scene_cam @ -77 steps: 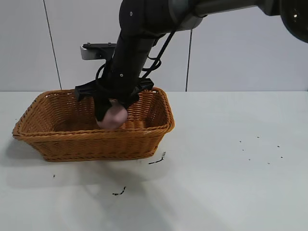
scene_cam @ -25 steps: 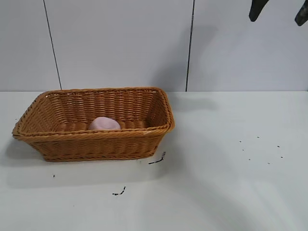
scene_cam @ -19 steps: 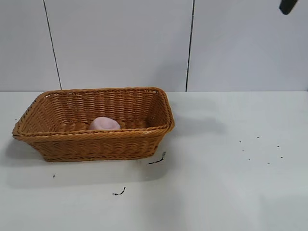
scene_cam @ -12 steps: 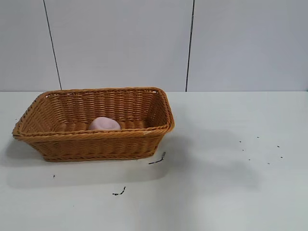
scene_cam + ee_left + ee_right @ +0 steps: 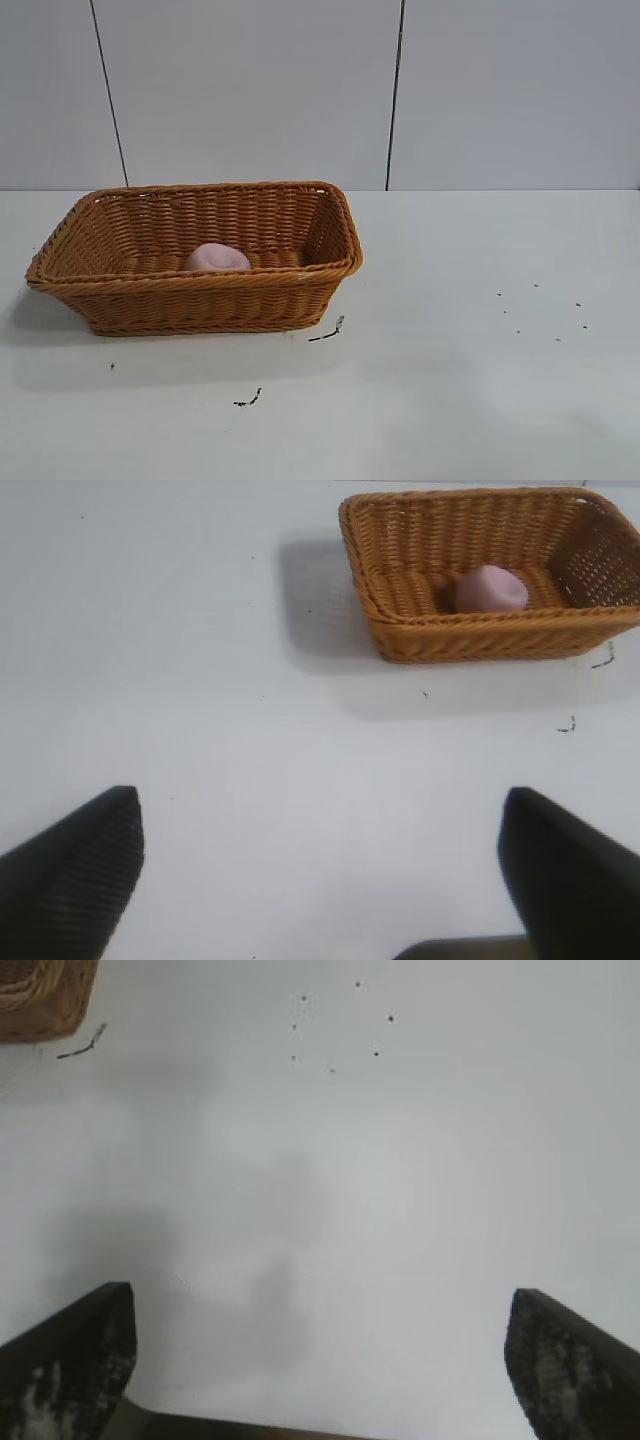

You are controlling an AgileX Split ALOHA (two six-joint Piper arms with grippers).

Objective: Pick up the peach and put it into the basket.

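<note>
The broad white surface carries everything, with pale grey wall panels behind it. On its left part sits the large rectangular orange-brown woven wicker basket, flared at the sides with a braided rim; a corner of it shows in the right wrist view.

The left end effector hangs above bare surface well apart from the basket, its two dark fingers spread wide with nothing between them. The right end effector hangs above bare surface too, fingers equally wide apart and holding nothing.

The small matte pale pink rounded peach lies inside the basket on its floor, close to the near wall, touched by neither end effector.

Small dark specks and two thin dark scraps lie scattered on the surface.
</note>
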